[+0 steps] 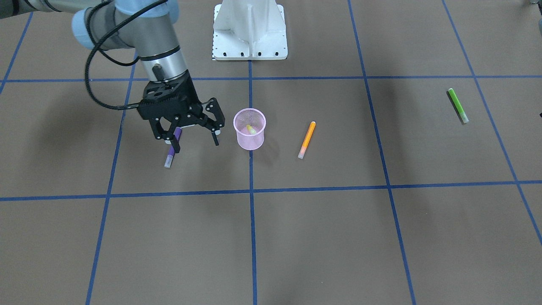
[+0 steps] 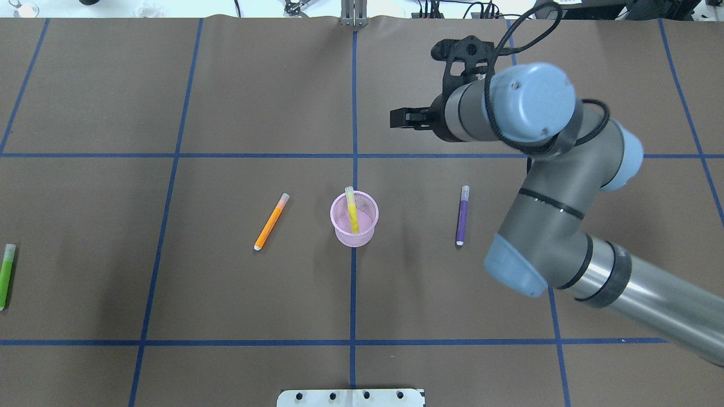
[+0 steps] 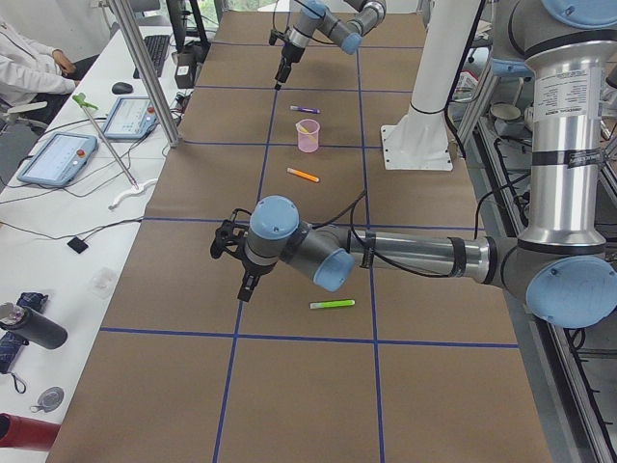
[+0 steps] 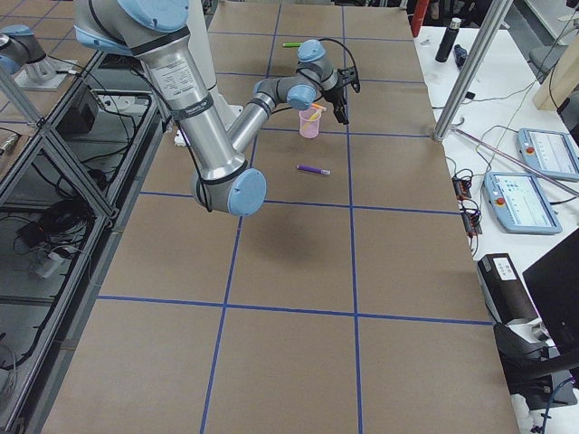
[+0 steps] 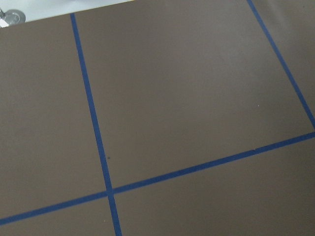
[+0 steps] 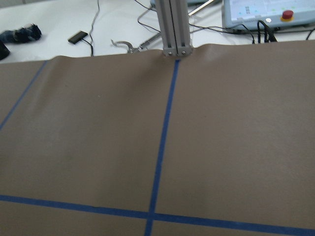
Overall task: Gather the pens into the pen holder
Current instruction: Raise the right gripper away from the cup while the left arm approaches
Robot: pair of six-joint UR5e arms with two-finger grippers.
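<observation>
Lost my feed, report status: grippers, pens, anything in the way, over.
Right gripper open, empty, hovering. Left gripper open, empty, hovering. Yellow pen in pen holder; purple pen, orange pen, green pen on table. Nothing in the way.

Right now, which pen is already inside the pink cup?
The yellow pen, leaning inside the pink mesh cup. The purple pen, orange pen and green pen all lie flat on the table outside it.

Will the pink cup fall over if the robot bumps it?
Probably fairly easily. The pink mesh pen holder looks thin and light and narrows toward its base, so a bump could tip or slide it. The yellow pen leaning inside sticks above the rim, likely making it a bit wobblier.
</observation>
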